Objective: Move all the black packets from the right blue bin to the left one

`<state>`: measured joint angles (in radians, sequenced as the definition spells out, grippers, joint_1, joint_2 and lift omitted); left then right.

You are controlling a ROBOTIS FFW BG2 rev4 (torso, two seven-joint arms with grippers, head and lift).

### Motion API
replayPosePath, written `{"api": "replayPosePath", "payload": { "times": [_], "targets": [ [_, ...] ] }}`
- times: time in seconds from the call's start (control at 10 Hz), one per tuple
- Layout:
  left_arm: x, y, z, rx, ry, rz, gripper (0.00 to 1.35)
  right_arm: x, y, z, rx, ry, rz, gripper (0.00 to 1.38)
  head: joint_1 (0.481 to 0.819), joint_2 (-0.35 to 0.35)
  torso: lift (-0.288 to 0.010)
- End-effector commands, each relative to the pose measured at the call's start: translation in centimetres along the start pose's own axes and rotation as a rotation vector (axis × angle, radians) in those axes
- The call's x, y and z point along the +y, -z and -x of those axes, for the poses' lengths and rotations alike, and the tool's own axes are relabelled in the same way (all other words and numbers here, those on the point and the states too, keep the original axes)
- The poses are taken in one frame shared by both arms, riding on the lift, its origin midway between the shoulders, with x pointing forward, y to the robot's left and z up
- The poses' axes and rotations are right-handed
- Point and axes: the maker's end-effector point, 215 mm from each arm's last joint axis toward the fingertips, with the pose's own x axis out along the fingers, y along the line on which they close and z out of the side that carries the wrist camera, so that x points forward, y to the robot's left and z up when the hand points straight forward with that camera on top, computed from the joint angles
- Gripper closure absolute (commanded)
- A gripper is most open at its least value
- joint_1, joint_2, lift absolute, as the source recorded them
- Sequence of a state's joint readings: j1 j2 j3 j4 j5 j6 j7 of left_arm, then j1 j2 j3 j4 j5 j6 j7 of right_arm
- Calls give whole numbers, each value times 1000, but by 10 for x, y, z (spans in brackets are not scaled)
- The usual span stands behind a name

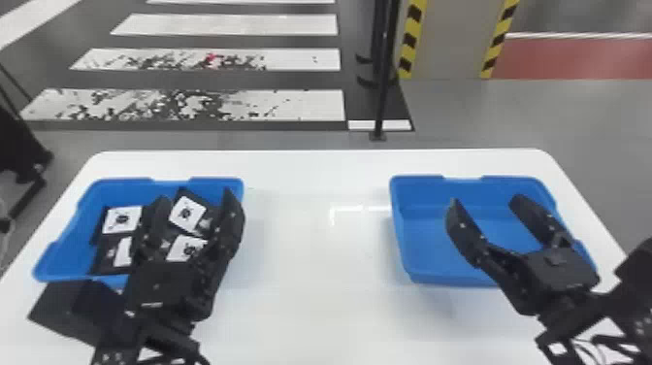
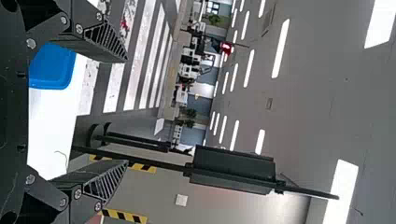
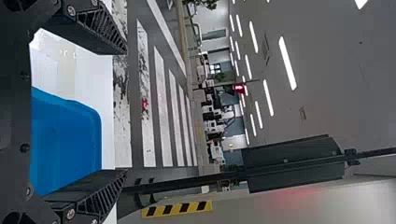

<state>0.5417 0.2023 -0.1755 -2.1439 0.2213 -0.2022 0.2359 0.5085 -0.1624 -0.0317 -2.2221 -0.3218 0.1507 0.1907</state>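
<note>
Packets, black (image 1: 104, 257), lie overlapping in the left blue bin (image 1: 68, 242), on the left part of the white table (image 1: 315, 296). Four white labels (image 1: 122, 219) visible on them; at least three bear a dark round mark, print too small to make out. The upper right label sits slanted; the lower left one is partly hidden. Left claw (image 1: 195, 196) shows in front of the packets in head view, two black fingers well apart, spread likewise in its own wrist view. Right claw (image 1: 486, 200) seen against the right blue bin (image 1: 417, 194), whose blue floor and walls show around it; fingers also spread wide. Something small and pale on the left claw's housing, any writing too small to read. Beyond the table: floor (image 1: 456, 111) with white stripes (image 1: 233, 24), black pole (image 1: 385, 73), pillar (image 1: 451, 39) edged in yellow and black.
</note>
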Motion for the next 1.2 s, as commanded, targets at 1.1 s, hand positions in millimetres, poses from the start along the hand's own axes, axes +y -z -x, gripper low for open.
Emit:
{"api": "replayPosePath", "payload": {
  "times": [1.1],
  "targets": [
    [2,-5,-2,-15,-4,2,306,-2,-8,3,-26,5,1,122,695,8,-168]
  ]
}}
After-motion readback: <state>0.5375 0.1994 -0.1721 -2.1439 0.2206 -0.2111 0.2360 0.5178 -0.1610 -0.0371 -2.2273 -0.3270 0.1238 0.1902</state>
